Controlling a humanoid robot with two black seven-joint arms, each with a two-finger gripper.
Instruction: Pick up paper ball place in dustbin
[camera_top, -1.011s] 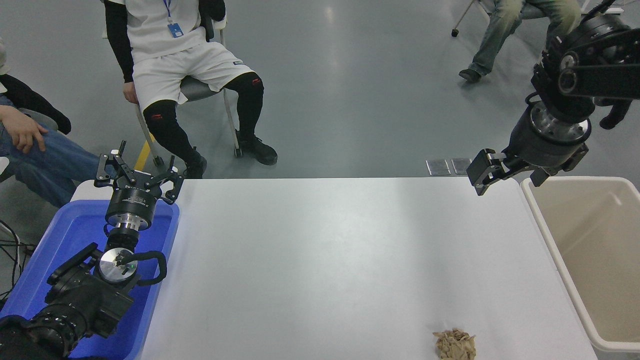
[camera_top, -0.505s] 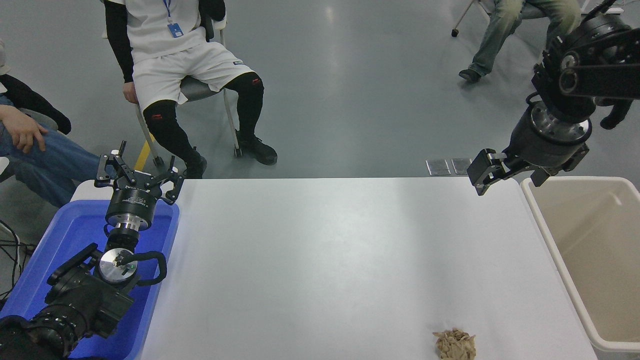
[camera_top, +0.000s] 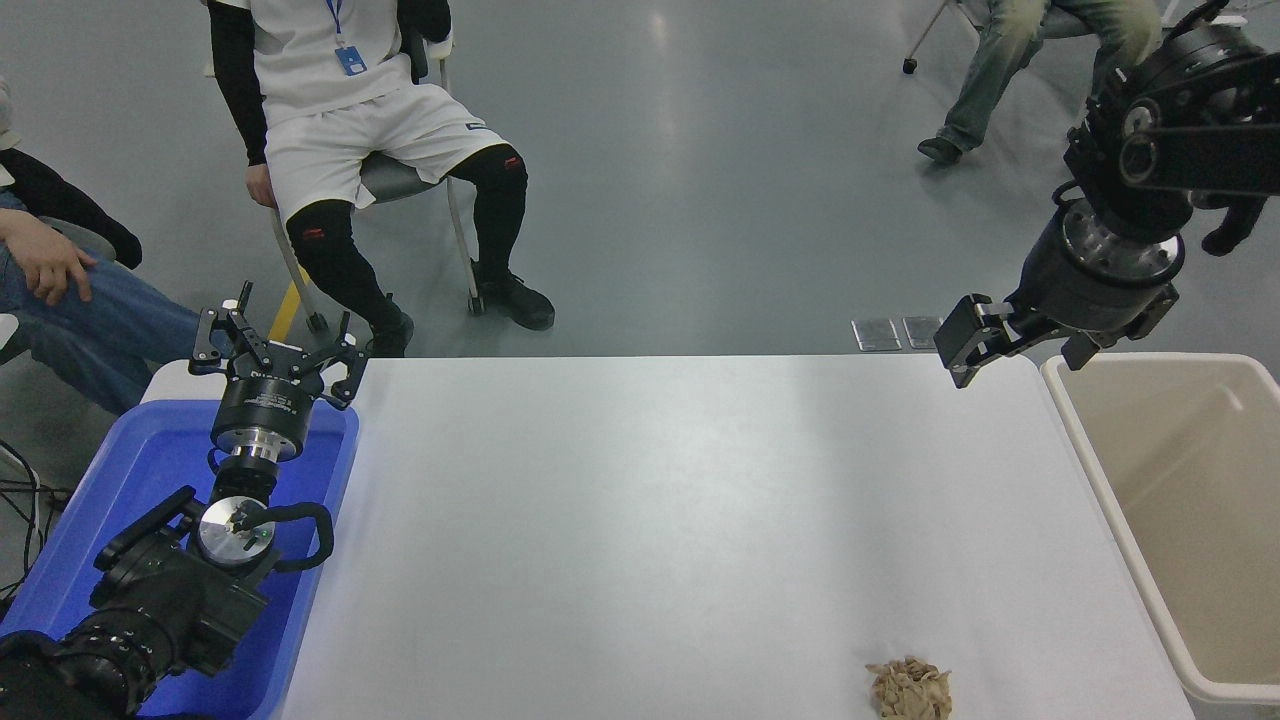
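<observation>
Small crumpled tan-brown paper ball (camera_top: 910, 689) sits on the white table (camera_top: 650, 520) at its near edge, toward the right corner, nothing touching it. Large beige rectangular plastic dustbin (camera_top: 1090, 470) stands against the table's right edge. Right gripper (camera_top: 1020, 345) hangs above the far right corner, just beside the bin's far rim, fingers spread, holding nothing. Left gripper (camera_top: 275, 345) parked over the bright blue plastic tub (camera_top: 140, 470) at the far left corner, fingers apart, empty.

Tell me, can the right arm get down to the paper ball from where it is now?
Probably yes: the right pincer hangs open at the table's far right corner, and only bare white table lies between it and the paper ball.
</observation>
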